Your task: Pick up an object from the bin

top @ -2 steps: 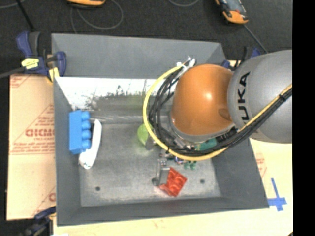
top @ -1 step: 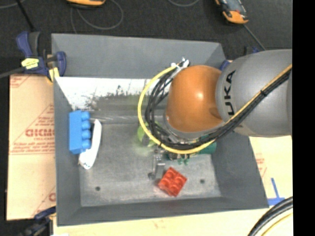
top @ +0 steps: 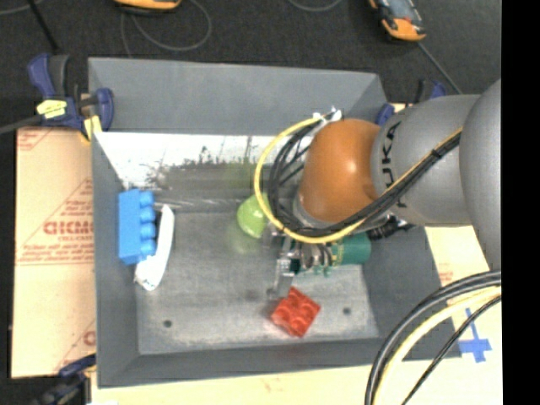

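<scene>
The arm enters the grey metal bin from the right side of the camera view. An orange cover sits on its wrist, with yellow and black cables looped round it.

The pincer hangs below the orange cover, over the floor of the bin, right of centre and towards the near wall. Its tip is just beside the upper left corner of a red studded brick. The view does not settle whether the two touch. How far the pincer is open cannot be told, and nothing is seen in its grasp.

The red studded brick lies flat on the bin floor, turned at an angle to the walls, close to the near wall.

Other contents:
- A green ball lies left of the orange cover, partly hidden by it.
- A teal cylinder lies on its side just right of the pincer, under the arm.
- A blue studded block lies by the left wall, with a white piece touching its right side.
</scene>
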Controlling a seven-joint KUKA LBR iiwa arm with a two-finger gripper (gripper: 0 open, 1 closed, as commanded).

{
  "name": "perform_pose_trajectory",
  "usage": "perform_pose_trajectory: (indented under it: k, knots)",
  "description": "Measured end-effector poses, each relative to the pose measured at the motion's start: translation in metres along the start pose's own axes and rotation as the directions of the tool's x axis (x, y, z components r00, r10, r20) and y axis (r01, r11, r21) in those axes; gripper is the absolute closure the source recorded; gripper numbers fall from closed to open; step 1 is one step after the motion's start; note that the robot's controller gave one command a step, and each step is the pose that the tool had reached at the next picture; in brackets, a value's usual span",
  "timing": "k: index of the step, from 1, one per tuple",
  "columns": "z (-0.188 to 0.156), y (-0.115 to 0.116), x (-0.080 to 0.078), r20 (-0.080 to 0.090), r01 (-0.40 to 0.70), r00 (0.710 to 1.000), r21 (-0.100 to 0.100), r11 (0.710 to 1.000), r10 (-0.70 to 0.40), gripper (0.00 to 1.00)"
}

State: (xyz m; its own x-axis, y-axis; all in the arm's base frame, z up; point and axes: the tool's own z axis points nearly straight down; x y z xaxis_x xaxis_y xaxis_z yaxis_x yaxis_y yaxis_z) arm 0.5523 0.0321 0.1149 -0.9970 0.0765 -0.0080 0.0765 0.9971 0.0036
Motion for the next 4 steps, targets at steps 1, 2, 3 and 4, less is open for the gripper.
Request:
perform_pose_trajectory:
  k: [1,2,3,4]
  knots:
    - [0.012,-0.012,0.0,-0.005,-0.015,1.0,0.005,1.0,0.015,0.0]
    - [0.004,-0.05,0.029,-0.009,-0.063,0.998,0.001,0.998,0.063,0.0]
    - [0.016,-0.073,0.048,-0.002,0.005,1.0,0.008,1.0,-0.005,0.0]
    - [0.027,-0.053,0.063,-0.001,0.36,0.933,0.002,0.933,-0.36,0.0]
